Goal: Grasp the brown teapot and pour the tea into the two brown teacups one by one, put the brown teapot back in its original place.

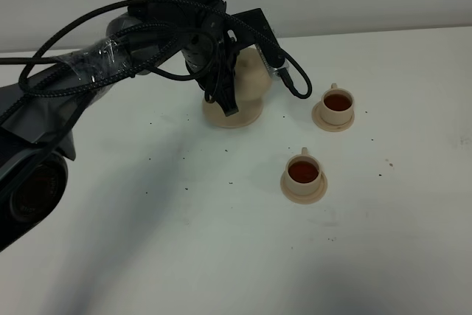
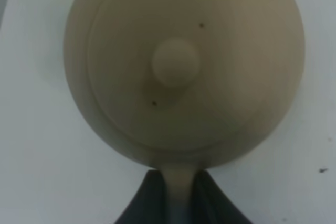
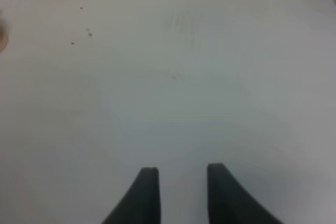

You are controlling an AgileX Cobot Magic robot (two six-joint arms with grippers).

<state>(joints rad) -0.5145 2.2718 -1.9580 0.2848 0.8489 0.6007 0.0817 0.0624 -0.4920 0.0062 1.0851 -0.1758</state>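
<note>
Gripping the loop handle of the squat, matte pale tan ceramic teapot, the left hand is clamped; the right hand is parted, empty.

Count: 1 teapot, sitting on 1 wide saucer, right under the left gripper. 2 cups: one beside that gripper, the other further from it, both with dark tea inside. 2 small saucers, one per cup, second here. 2 grippers total; the right gripper sits well apart over the bare table. 1 table.
</note>
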